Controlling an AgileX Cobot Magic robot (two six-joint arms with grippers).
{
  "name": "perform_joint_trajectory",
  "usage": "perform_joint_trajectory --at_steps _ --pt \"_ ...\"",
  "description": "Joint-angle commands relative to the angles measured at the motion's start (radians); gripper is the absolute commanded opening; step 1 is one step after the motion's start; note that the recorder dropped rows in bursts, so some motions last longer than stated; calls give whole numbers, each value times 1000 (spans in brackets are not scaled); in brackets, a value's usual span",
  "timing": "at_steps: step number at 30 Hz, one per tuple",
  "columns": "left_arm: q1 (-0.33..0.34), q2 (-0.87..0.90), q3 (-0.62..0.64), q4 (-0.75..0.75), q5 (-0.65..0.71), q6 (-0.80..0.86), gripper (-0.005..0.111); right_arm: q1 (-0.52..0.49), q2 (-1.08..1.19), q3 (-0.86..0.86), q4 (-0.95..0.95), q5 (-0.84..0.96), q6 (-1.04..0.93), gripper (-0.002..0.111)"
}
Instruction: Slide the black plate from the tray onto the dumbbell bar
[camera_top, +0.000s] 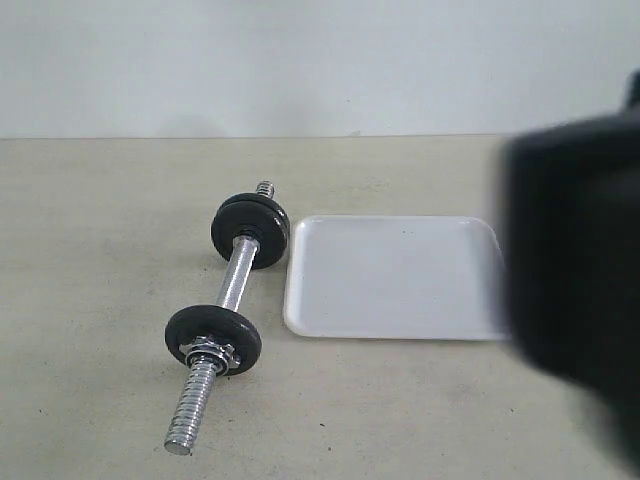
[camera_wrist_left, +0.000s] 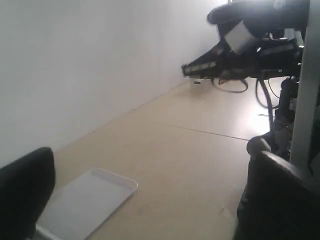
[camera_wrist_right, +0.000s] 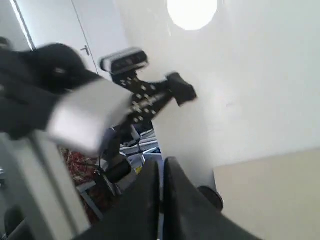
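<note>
The dumbbell bar (camera_top: 233, 283) lies on the table left of the tray (camera_top: 395, 280), running from far to near. Three black plates sit on it: two at the far end (camera_top: 250, 228), one nearer (camera_top: 213, 338) with a nut against it. The tray holds nothing and also shows in the left wrist view (camera_wrist_left: 85, 200). My left gripper (camera_wrist_left: 150, 210) is open wide above the table, beside the tray, with nothing between its fingers (camera_wrist_left: 25, 195). My right gripper (camera_wrist_right: 161, 162) is shut on nothing and points up away from the table. The right arm (camera_top: 575, 260) is a blurred black mass at the right.
The beige table (camera_top: 420, 410) meets a white wall at the back. Camera rigs and cables (camera_wrist_left: 250, 55) stand beyond the table's far end in the left wrist view.
</note>
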Motion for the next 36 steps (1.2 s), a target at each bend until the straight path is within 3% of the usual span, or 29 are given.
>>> perform_joint_trajectory --at_steps 1,7,14,21,23,30,36 --pt "2 -5 79 -76 -50 -27 105 0 -185 -38 4 14 47 0" --pt "2 -5 195 -426 -203 239 105 -2 -397 -39 4 14 152 0" --pt "2 -5 358 -768 -213 611 105 -2 -573 -39 -57 -65 271 0" --pt "2 -5 537 -1204 -329 1123 105 -2 -616 -39 -259 -123 487 0" --pt "2 -5 574 -1204 -375 1194 105 -2 -616 -39 -313 -121 565 0" --pt "2 -5 706 -1204 -605 1194 105 -2 -616 -39 -408 -59 650 0" --pt "2 -5 797 -1204 -685 1194 105 -2 -616 -39 -453 -59 675 0"
